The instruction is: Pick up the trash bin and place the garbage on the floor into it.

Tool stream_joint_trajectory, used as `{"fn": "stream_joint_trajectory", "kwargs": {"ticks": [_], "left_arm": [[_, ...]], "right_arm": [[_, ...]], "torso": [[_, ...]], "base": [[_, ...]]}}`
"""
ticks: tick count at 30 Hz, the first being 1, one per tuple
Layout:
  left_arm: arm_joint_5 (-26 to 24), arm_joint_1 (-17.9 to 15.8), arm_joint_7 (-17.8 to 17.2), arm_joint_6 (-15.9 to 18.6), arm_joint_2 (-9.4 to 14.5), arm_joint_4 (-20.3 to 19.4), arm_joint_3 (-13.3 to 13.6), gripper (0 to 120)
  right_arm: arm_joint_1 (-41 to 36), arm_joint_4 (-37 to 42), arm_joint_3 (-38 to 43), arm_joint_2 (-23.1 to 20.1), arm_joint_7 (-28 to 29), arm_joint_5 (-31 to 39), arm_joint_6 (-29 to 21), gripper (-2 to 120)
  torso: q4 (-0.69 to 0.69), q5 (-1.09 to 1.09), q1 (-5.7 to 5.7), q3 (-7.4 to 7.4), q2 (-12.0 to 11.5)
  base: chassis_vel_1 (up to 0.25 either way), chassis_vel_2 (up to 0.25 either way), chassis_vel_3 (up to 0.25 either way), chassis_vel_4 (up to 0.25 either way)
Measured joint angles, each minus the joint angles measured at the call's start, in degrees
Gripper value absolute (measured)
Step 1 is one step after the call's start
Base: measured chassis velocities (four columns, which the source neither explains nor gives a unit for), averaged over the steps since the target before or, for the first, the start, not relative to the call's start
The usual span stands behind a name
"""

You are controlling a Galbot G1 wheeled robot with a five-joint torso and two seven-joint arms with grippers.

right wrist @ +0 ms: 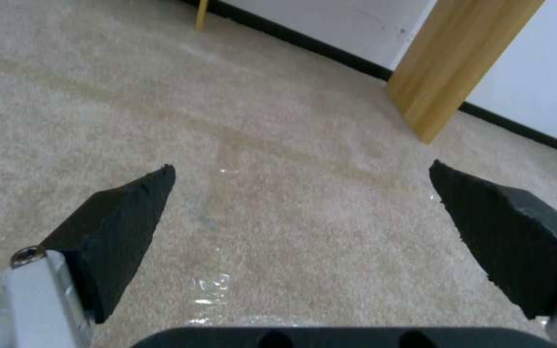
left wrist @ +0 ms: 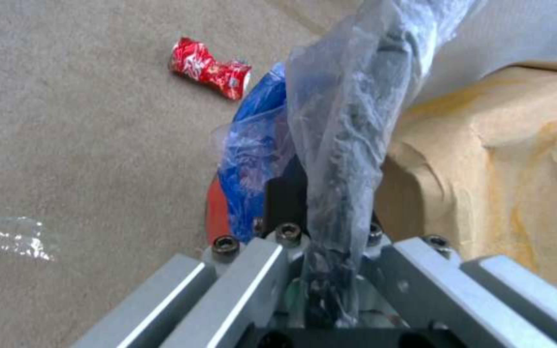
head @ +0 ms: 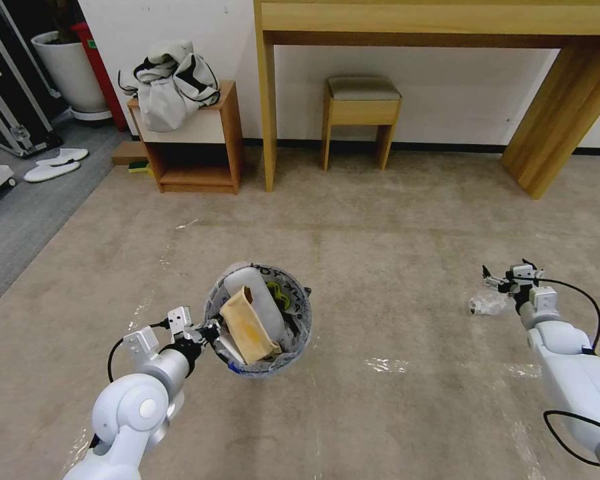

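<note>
Our left gripper [head: 210, 331] clamps trash bin [head: 258, 319] rim at 9 o'clock | our right gripper [right wrist: 298, 212] spread wide above carpet [head: 393, 253] | clear plastic wad [head: 488, 303] at its 7 o'clock

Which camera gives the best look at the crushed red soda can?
The left wrist view: the soda can lies in the open on the carpet, beyond the trash bin that the left gripper holds. The head and right wrist views reveal nothing of it.

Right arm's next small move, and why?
Probably lower the right tool onto the clear plastic wad and close. Its fingers are spread wide with only carpet between them, the wad lies just beside it, and the left tool holds the bin by its rim.
</note>
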Motion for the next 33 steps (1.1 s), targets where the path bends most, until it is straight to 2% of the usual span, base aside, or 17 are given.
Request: {"fn": "stream_joint_trajectory", "kwargs": {"ticks": [25, 33], "left_arm": [[-0.3, -0.3, 0.0, -0.3, 0.2, 0.3, -0.3, 0], [-0.3, -0.4, 0.2, -0.4, -0.1, 0.6, -0.2, 0]], "right_arm": [[1.3, -0.6, -0.6, 0.4, -3.2, 0.8, -1.8, 100], [1.0, -1.0, -0.5, 0.2, -4.3, 2.0, -1.9, 100]], "torso": [[-0.01, 0.0, 0.0, 0.0, 0.0], [-0.02, 0.01, 0.0, -0.01, 0.0]], "base": [[0.0, 0.0, 0.0, 0.0], [-0.096, 0.093, 0.095, -0.098]]}}
